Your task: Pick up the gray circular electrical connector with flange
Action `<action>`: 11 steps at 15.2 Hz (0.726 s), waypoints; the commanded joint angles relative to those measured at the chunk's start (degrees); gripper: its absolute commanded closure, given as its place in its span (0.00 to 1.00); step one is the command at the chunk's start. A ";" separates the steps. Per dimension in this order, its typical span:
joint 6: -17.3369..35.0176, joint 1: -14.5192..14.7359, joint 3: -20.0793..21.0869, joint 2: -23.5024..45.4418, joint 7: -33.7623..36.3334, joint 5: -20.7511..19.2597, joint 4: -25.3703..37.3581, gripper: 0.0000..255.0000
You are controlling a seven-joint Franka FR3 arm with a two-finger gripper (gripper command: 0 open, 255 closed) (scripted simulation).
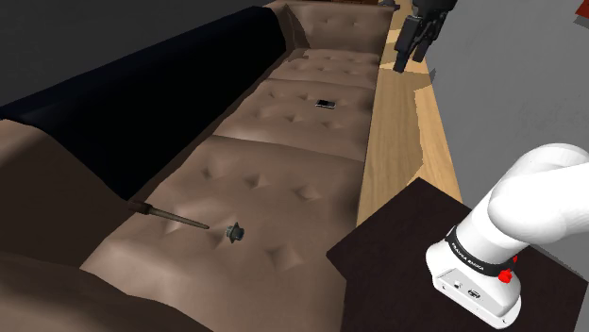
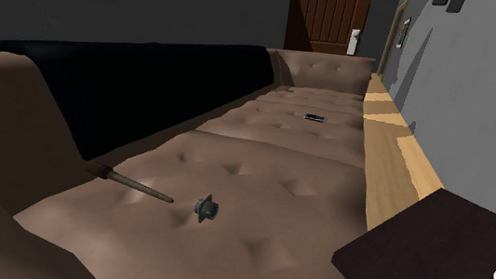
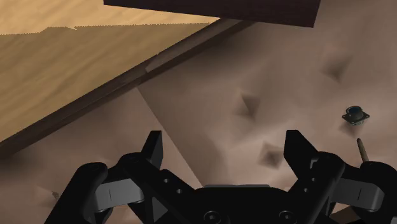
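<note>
A long brown tufted sofa (image 1: 283, 179) runs from 7 o'clock to 1 o'clock through the shoulder view. A dark blue cover (image 1: 160, 85) lies over its backrest, and a strip of pale wooden floor (image 1: 396, 141) runs along its front edge. The dark box stand (image 1: 396, 255) sits at 5 o'clock and carries the white arm (image 1: 529, 198).

The all-black two-finger gripper (image 1: 406, 62) hangs high at 1 o'clock over the sofa's near and middle cushions. In the wrist view the gripper (image 3: 222, 143) is spread wide with nothing between the fingers.

A slim brown-shafted tool with a dark handle (image 1: 175, 218) lies on the nearest seat cushion. Its tip points at the gray circular flanged connector (image 1: 235, 231), which rests just beside it at the tool's 3 o'clock. From the gripper the connector sits well apart, toward 7 o'clock. In the second exterior view the connector (image 2: 204, 209) is tipped on its side on the cushion.

A small flat black item (image 1: 327, 104) lies on the middle cushion, out of the way.

The task appears to be at the reach, with no grasp begun. The next move likely calls for travelling down the sofa, descending over the connector and setting the open fingers across its body.

There is open cushion at the connector's 12, 3 and 6 o'clock, and the seat's front edge is well off at 3 o'clock. The tool tip at 9 o'clock is the one crowding neighbour.
</note>
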 commanded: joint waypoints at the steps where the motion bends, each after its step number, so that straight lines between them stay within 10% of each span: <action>1: 0.00 0.00 0.00 0.00 0.00 0.00 0.00 0.00; 11: 13.45 3.19 9.74 6.80 10.61 5.41 -7.45 0.00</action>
